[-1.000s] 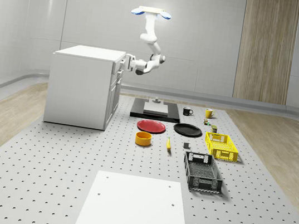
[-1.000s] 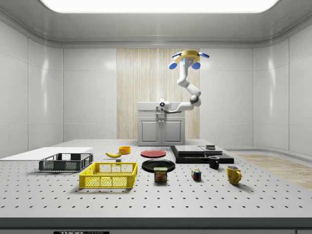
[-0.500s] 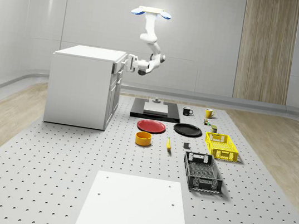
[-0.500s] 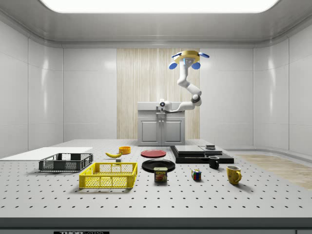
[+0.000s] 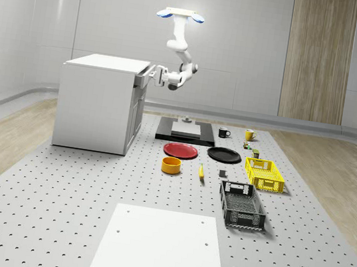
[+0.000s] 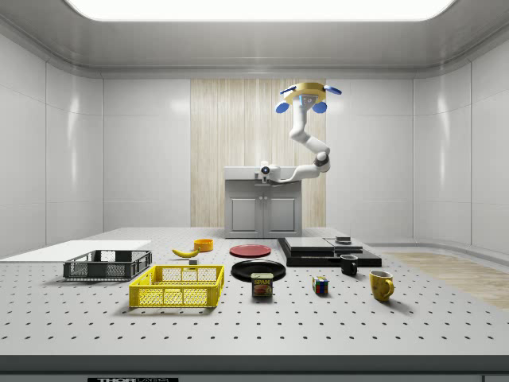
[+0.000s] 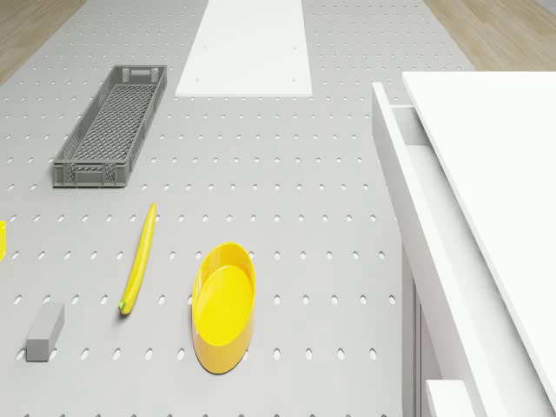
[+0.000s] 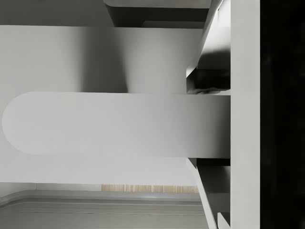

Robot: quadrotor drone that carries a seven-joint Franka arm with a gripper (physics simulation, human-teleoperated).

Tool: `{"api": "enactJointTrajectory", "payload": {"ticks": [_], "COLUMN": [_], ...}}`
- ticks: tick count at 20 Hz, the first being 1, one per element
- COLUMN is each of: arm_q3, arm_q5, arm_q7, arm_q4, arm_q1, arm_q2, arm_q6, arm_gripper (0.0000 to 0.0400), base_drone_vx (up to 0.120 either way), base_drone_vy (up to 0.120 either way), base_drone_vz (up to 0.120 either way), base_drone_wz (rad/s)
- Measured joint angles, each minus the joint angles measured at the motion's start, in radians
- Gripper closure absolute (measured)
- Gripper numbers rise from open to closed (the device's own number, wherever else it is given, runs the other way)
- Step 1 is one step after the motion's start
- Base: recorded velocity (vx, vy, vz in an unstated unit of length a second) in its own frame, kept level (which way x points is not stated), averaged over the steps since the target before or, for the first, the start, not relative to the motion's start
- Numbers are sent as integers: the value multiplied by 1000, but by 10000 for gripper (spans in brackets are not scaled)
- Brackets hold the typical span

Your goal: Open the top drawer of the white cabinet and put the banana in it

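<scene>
Hovered beside white cabinet (image 5: pixel 99 101), gripper (image 5: pixel 152 74) at top drawer (image 7: pixel 434 230) handle — probably clamped on it, grip unclear. Drawer partly out. Banana (image 7: pixel 139 258) flat on table (beside yellow bowl (image 7: pixel 223 303)). Risk: handle slipping mid-pull. Versus earlier: gripper sat nearer cabinet.

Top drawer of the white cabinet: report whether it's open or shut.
Partly open. In the drone view the top drawer juts out past the white cabinet top, its hollow showing. The hand is at its front.
</scene>
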Motion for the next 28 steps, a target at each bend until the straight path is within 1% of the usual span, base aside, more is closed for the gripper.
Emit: {"api": "enactJointTrajectory", "payload": {"ticks": [1,2,3,4,5,7,9,12,13,14,15,16,18,20,22,28], "arm_q3": [-4,-11,-20,-26,-46,-64,-84,-115,-126,-137,-146,-153,-166,-175,-182,-194], "arm_q5": [-17,-33,-41,-62,-67,-81,-99,-132,-144,-154,-162,-169,-180,-189,-196,-208], "arm_q7": [46,77,81,125,59,68,81,108,122,128,128,129,130,131,133,137], "arm_q4": [6,11,12,19,9,13,19,29,33,37,40,43,48,51,54,56], "arm_q1": [-5,-4,-6,-7,-5,-13,-20,-29,-29,-30,-30,-30,-30,-28,-26,-17], "arm_q2": [-7,-21,-25,-36,-31,-38,-47,-59,-64,-68,-71,-73,-78,-81,-84,-92], "arm_q6": [-9,-13,-20,-26,-30,-50,-70,-100,-109,-116,-123,-129,-137,-142,-144,-143], "arm_gripper": [239,252,261,225,242,263,275,272,250,195,152,118,72,43,26,6], "base_drone_vx": [0,0,0,0,0,0,0,0,0,0,0,0,20,120,120,120], "base_drone_vy": [0,0,0,0,0,0,0,0,40,120,120,120,120,120,120,120], "base_drone_vz": [0,0,0,0,0,0,0,0,0,0,0,0,0,0,0,0], "base_drone_wz": [0,0,0,0,0,0,0,0,0,0,0,0,0,0,0,0]}}
